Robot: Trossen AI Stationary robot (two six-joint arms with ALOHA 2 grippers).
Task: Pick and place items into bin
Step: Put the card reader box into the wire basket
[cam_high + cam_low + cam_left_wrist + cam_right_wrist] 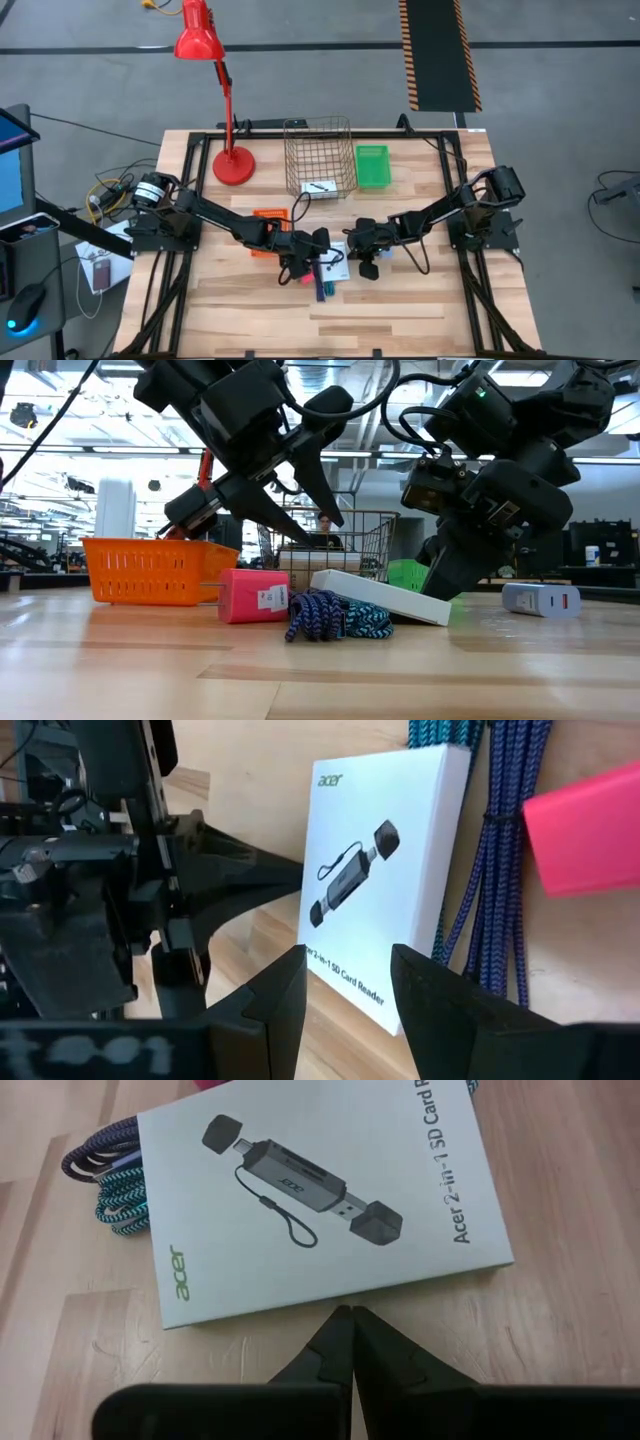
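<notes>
A flat white Acer card-reader box [320, 1190] lies at the table's middle. One side rests on a bundle of blue and teal braided cords [335, 615], so it tilts in the low view; its other side is on the wood. A pink box [252, 595] stands beside the cords. My left gripper [348, 985] is open and hovers above one end of the white box [385, 870], clear of it in the low view [300, 485]. My right gripper [350, 1315] is shut, its tips at the box's long lower edge. My right gripper's shut fingertips [335, 1330] come slanting down from the table's right side and stand right at the white box's long edge [340, 1295], across it. I cannot tell whether they touch the edge or stop just short.
A wire basket [318, 155] with a white card in it and a green bin [372, 165] stand toward the far edge. An orange basket [150, 570] sits left of the items, a red lamp [232, 165] far left. A small white device [540, 598] lies to the right.
</notes>
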